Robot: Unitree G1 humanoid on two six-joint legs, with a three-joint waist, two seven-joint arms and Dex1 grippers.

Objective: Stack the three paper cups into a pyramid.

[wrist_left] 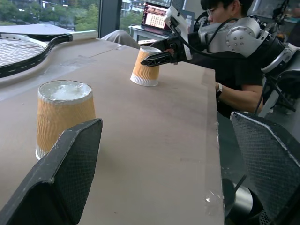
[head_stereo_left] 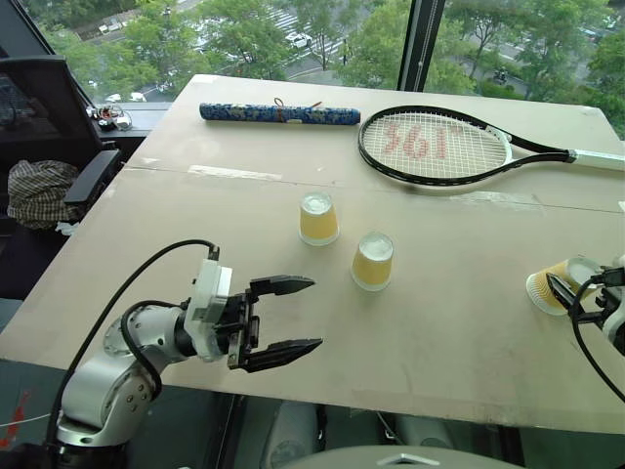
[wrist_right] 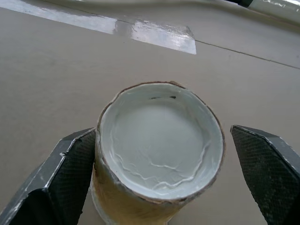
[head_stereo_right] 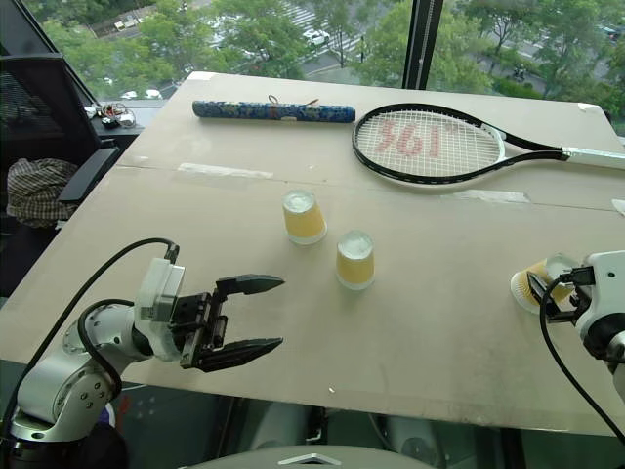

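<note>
three paper cups sit upside down on the tan counter [head_stereo_left: 293, 322], none stacked on another. two of them stand near the middle, close together but not touching: the far cup [head_stereo_left: 318, 218] and the near cup [head_stereo_left: 373, 260], which sits a little nearer the robot and to its right. the third cup [head_stereo_left: 559, 285] is well apart from them, out by the counter's right side.

the left claw [head_stereo_left: 293, 315] hangs over the near edge of the counter, pointing level toward the right, its two black fingers spread wide with nothing between them. in the left wrist view the near cup [wrist_left: 64, 116] stands just past one finger [wrist_left: 61, 173], not touched by it.

the right claw [wrist_right: 159, 173] is at the third cup [wrist_right: 157, 164], fingers apart, one on each side of it. in the right wrist view one finger [wrist_right: 70, 164] lies right against the cup's ribbed side while the other [wrist_right: 267, 164] stands off with a gap, so the cup is straddled, not clamped. the left wrist view shows the right claw [wrist_left: 157, 50] with its fingertips at the third cup [wrist_left: 145, 70].

at the far side of the counter lie a tennis racket [head_stereo_left: 439, 147] and a blue patterned tube [head_stereo_left: 278, 113]. a strip of clear tape [wrist_right: 159, 35] runs across the counter. a person in dark clothes [wrist_left: 234, 70] sits beyond the counter's right edge.
</note>
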